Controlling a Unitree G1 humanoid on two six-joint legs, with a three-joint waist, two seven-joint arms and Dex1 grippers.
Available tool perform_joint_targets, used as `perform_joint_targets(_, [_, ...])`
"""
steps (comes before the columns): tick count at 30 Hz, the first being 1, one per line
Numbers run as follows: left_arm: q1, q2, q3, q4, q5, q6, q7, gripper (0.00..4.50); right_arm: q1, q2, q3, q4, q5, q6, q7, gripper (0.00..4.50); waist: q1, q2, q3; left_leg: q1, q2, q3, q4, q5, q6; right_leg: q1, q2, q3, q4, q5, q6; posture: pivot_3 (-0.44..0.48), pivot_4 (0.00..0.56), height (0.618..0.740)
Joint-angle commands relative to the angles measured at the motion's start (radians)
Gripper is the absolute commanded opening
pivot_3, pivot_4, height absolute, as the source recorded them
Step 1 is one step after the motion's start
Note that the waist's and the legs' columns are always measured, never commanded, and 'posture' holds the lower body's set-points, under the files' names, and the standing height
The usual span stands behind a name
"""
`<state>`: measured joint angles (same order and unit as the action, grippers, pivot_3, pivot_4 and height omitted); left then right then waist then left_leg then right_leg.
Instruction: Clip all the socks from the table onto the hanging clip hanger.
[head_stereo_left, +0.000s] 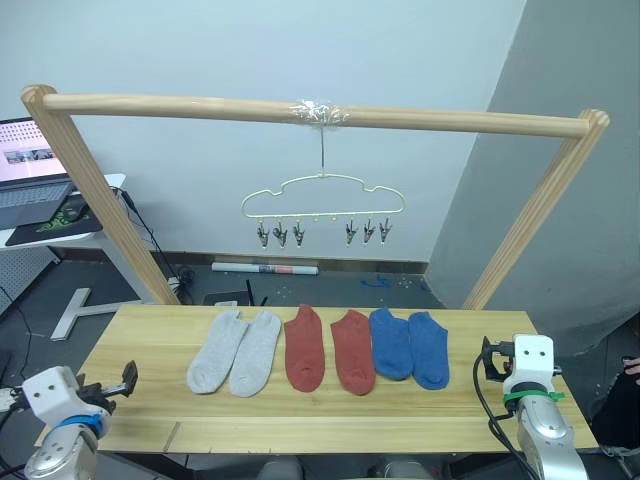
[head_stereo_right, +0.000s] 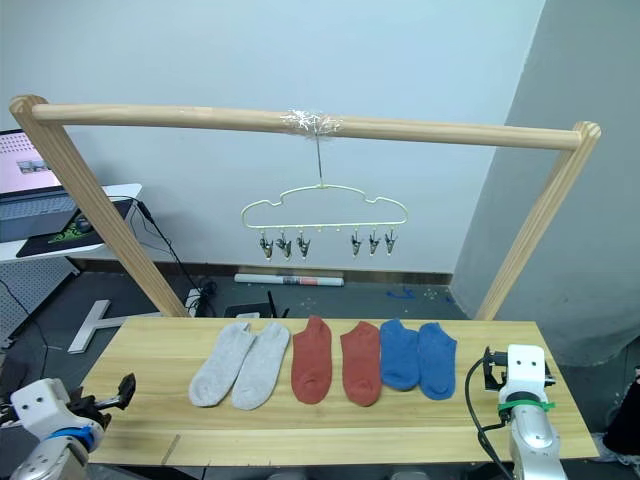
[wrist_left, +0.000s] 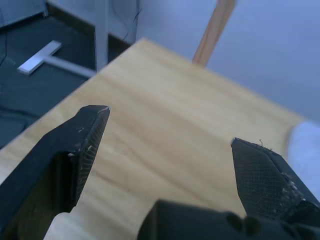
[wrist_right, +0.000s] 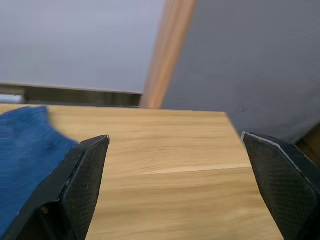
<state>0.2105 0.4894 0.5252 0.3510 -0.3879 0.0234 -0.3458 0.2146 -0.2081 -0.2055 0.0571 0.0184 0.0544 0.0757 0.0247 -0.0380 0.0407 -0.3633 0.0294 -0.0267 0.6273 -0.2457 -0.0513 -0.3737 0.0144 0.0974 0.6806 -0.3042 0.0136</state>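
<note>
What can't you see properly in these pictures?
- Six small metal clips on the thin yellow-green wire hanger: too small in the eye views to tell if open or shut.
- Blue knit sock: cut off by the right wrist view's edge and the right pincer.
- Light grey sock: cut off at the left wrist view's edge beside the left pincer.

Left pincer (wrist_left: 170, 150) and right pincer (wrist_right: 175, 165) both low, fingers wide apart.

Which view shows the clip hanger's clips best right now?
Either head view: the clip hanger hangs whole from the wooden bar, all six clips bare. The wrist views face the table, not the hanger.
</note>
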Motion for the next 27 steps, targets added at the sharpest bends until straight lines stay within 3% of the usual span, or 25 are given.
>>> perform_joint_targets(1, [0.047,-0.001,0.019,-0.247,-0.068,0.09,-0.013,4.5,-0.02,-0.025,0.0,-0.076,0.052,0.01,0.07,4.46,0.0,0.001,0.007,0.0,0.0,0.0,0.0,0.0,0.0,0.0,0.0,0.001,0.0,0.0,0.0,0.2,0.056,0.74])
perform_joint_targets(4, [0.109,0.024,-0.036,-0.497,-0.074,0.142,-0.061,4.5,-0.037,-0.087,0.04,-0.135,0.064,0.05,0.173,4.46,0.001,0.003,0.025,0.0,0.001,0.0,0.001,0.0,0.0,0.0,0.0,0.001,-0.001,-0.001,-0.001,0.199,0.068,0.74])
perform_joint_targets(7, [0.105,0.028,-0.048,-0.608,-0.075,0.167,-0.067,3.95,-0.061,-0.136,0.071,-0.188,0.089,0.082,0.256,4.5,0.002,0.002,0.042,0.0,0.001,0.0,0.002,0.0,0.001,0.0,-0.001,0.002,-0.001,-0.001,-0.001,0.198,0.084,0.74])
perform_joint_targets(11, [0.011,0.027,-0.103,-0.675,-0.081,0.218,-0.063,2.74,-0.131,-0.195,0.134,-0.294,0.147,0.173,0.382,4.5,0.001,0.008,0.061,0.0,0.0,0.001,0.001,0.0,0.001,0.0,0.0,0.002,-0.001,-0.001,-0.001,0.194,0.11,0.74])
perform_joint_targets(16, [-0.098,0.012,-0.172,-0.696,-0.042,0.274,-0.026,1.07,-0.238,-0.203,0.188,-0.364,0.196,0.271,0.439,4.5,0.001,0.004,0.083,-0.003,0.0,0.0,0.0,-0.001,0.0,-0.001,0.003,-0.001,0.0,0.002,0.005,0.194,0.127,0.74])
perform_joint_targets(19, [-0.181,-0.014,-0.237,-0.679,-0.013,0.266,-0.017,1.07,-0.355,-0.186,0.245,-0.381,0.233,0.327,0.485,4.5,0.001,0.003,0.096,-0.007,-0.001,0.0,0.0,-0.002,0.0,-0.004,0.003,-0.002,-0.001,0.002,0.008,0.201,0.142,0.74])
perform_joint_targets(23, [-0.229,-0.039,-0.271,-0.66,0.005,0.266,-0.006,1.07,-0.424,-0.18,0.278,-0.396,0.275,0.378,0.526,4.5,0.006,0.001,0.103,-0.019,-0.001,-0.003,0.002,-0.001,0.0,-0.014,0.002,-0.004,-0.001,0.007,0.005,0.211,0.154,0.74])
perform_joint_targets(27, [-0.309,-0.067,-0.306,-0.582,0.072,0.225,0.024,1.07,-0.507,-0.178,0.311,-0.415,0.325,0.422,0.584,4.5,0.01,0.001,0.12,-0.021,-0.002,-0.007,0.002,-0.002,0.0,-0.014,0.002,-0.007,-0.001,0.007,0.005,0.196,0.169,0.74])
